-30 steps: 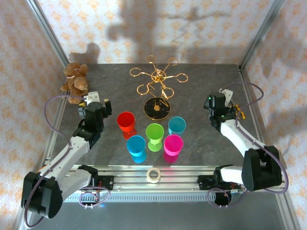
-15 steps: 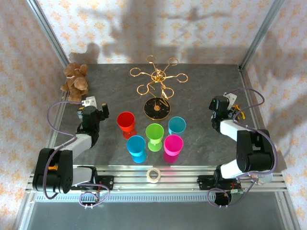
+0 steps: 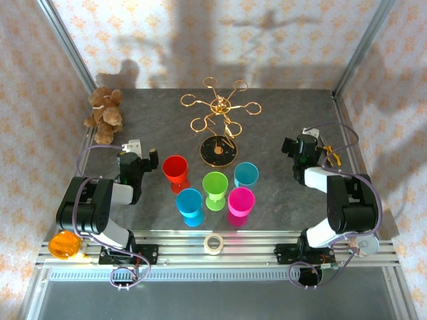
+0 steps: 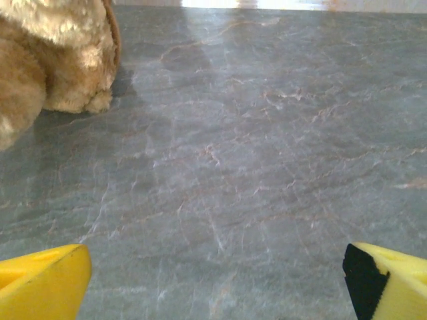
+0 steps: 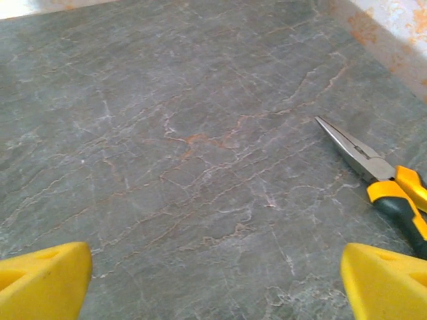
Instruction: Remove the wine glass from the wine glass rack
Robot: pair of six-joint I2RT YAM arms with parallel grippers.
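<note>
Wine glass rack point(image 3: 219, 105) stands upright at back centre of the desk point(image 3: 280, 120), between my two arms and well apart from both. Left fingers point(image 4: 40, 283): spread wide over bare desk, gripping nothing; teddy bear point(image 4: 53, 60) ahead on their left. Right fingers point(image 5: 40, 277): also spread wide and empty; pliers point(image 5: 380, 180) lie ahead on their right. Five coloured wine glasses point(image 3: 215, 185) stand on the desk just in front of the rack's base.
</note>
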